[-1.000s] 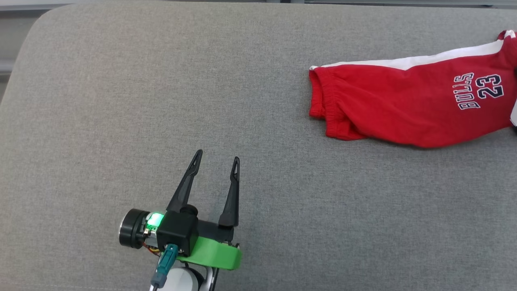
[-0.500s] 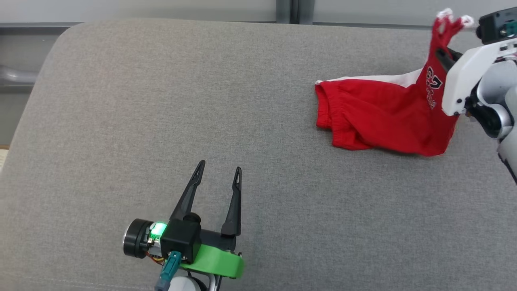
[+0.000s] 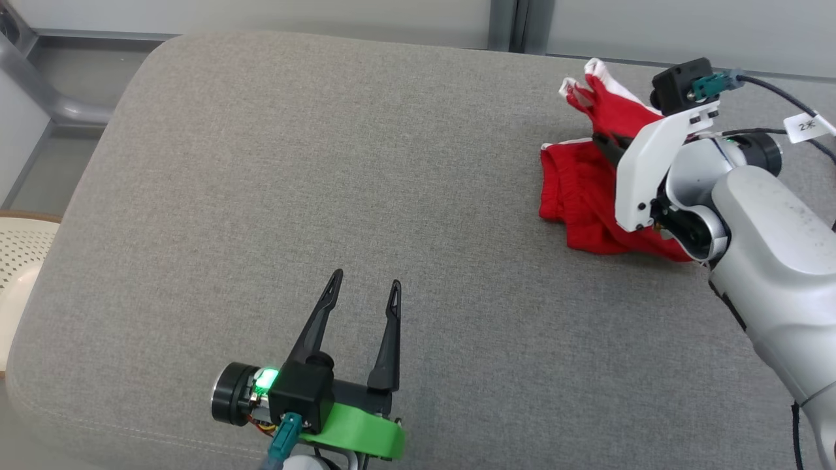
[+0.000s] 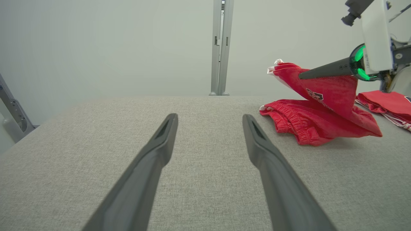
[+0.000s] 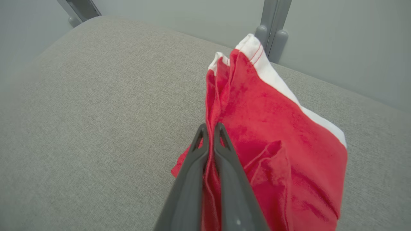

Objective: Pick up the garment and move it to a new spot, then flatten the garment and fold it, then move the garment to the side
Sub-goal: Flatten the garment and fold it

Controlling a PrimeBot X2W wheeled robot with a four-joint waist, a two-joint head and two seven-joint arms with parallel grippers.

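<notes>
Red shorts (image 3: 578, 202) with a white side stripe, at the far right of the grey cushion (image 3: 294, 163). One end is raised off the cushion, pinched in my right gripper (image 5: 210, 128), fingers clamped tight on a fold of the cloth. The gathered elastic end lies bunched on the cushion. My right arm's white bracket covers part of the cloth in the head view. My left gripper (image 3: 364, 290) is near the front edge, well apart from the shorts, fingers spread wide over bare cushion
</notes>
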